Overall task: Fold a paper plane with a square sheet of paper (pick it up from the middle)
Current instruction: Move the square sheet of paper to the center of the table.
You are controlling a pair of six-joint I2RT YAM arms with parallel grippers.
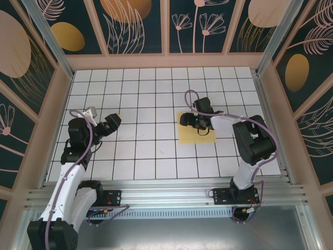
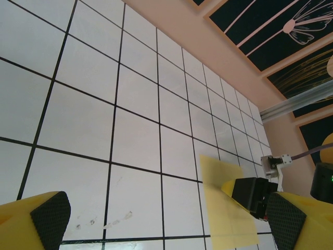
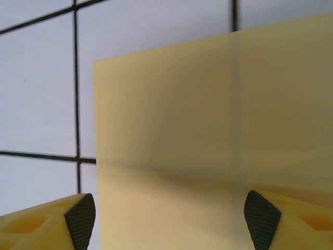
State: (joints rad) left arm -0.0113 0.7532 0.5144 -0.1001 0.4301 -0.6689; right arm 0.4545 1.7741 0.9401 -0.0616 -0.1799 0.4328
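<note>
Top external view: the white gridded table [image 1: 145, 94] takes the middle of the frame, and the square sheet of paper [image 1: 200, 137] lies on it right of centre. The right gripper [image 1: 193, 124] hangs over the sheet, its jaws spread wide with nothing pinched between them. Left of centre, the left gripper [image 1: 113, 121] stands fully spread and empty, well apart from the paper.
</note>
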